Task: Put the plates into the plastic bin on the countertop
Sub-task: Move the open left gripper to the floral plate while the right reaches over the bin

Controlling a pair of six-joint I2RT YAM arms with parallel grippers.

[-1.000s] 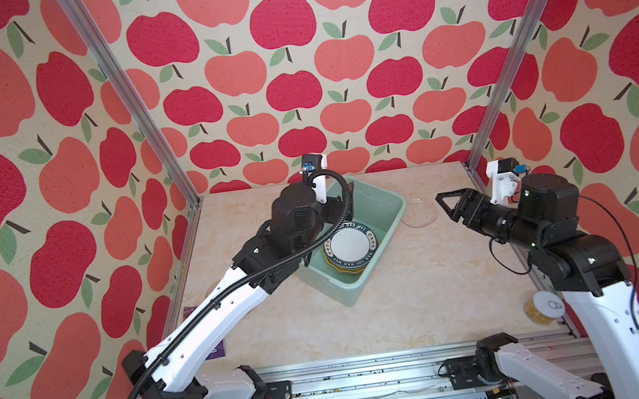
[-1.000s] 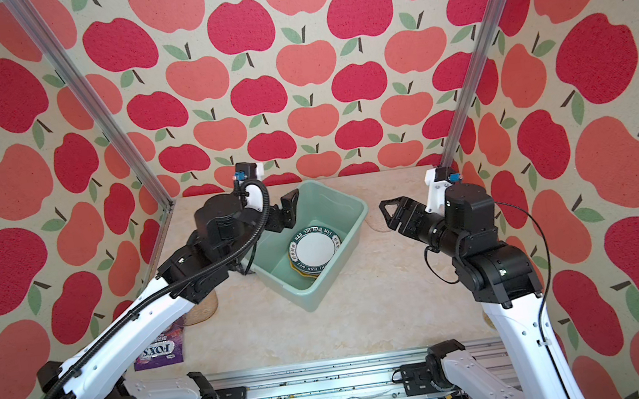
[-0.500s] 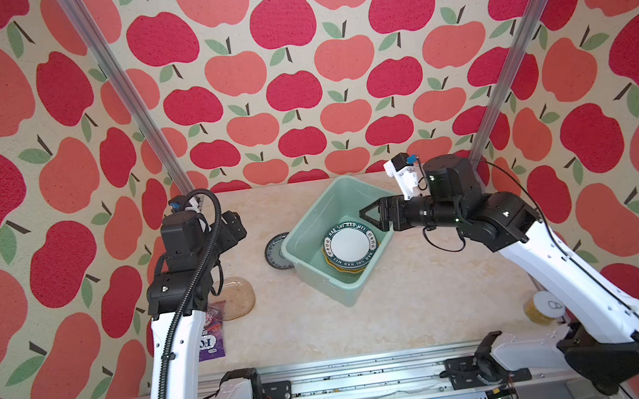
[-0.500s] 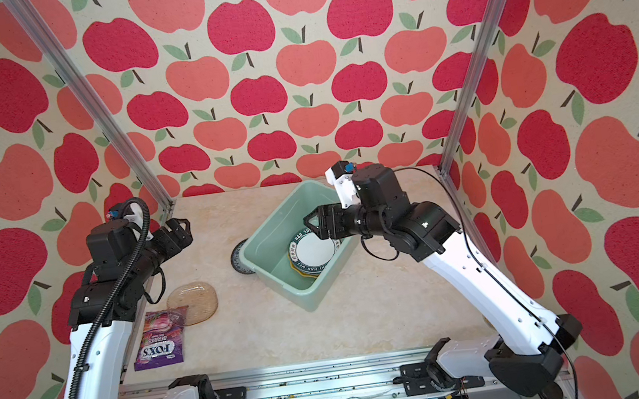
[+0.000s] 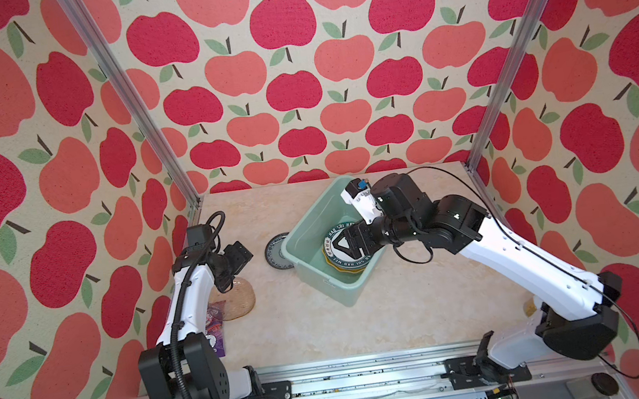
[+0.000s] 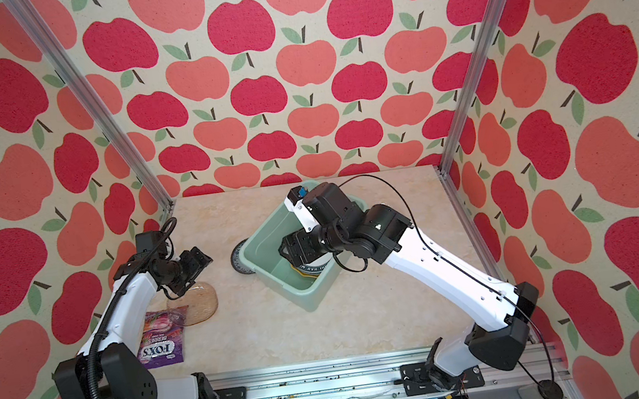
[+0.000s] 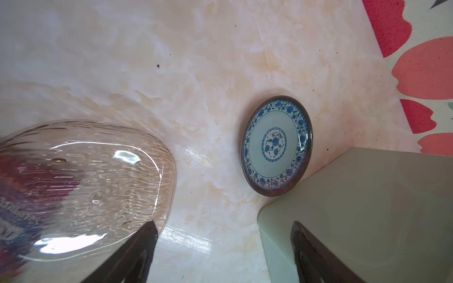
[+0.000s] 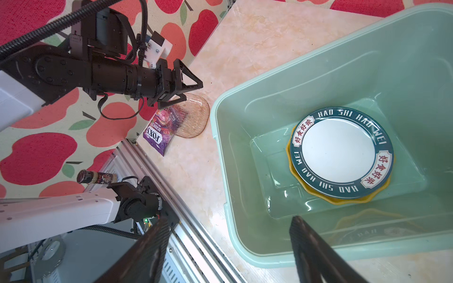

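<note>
**Two plates in the bin, two out on the tabletop**

The plastic bin (image 5: 313, 226) sits skewed on the tabletop (image 5: 427, 299), one corner pointing at the far edge, about midway between the left and right edges. Flat on its bottom lies a white plate with a dark lettered rim (image 8: 340, 152). It is stacked on a yellow scalloped plate (image 8: 343, 201), whose wavy edge peeks out from under it. The right hand (image 8: 228, 220) hangs over the bin above those two plates, its fingers spread wide with nothing between them.

Outside the bin, the small blue patterned plate (image 7: 277, 145) lies flat on the tabletop just beside the bin corner that faces the left edge. I cannot tell whether it touches the wall there. Closer to the left edge lies the clear glass plate (image 7: 85, 183). One side of it rests over the top of a purple candy bag (image 6: 160, 343), and the bag's colours show through the glass.

The left hand (image 7: 223, 227) hovers above the tabletop by the glass plate's rim, on the side facing the bin. It is released and empty.

An aluminium rail (image 5: 352, 366) runs along the near edge. A small dark bottle (image 8: 96, 176) lies by it, off the near left corner.
</note>
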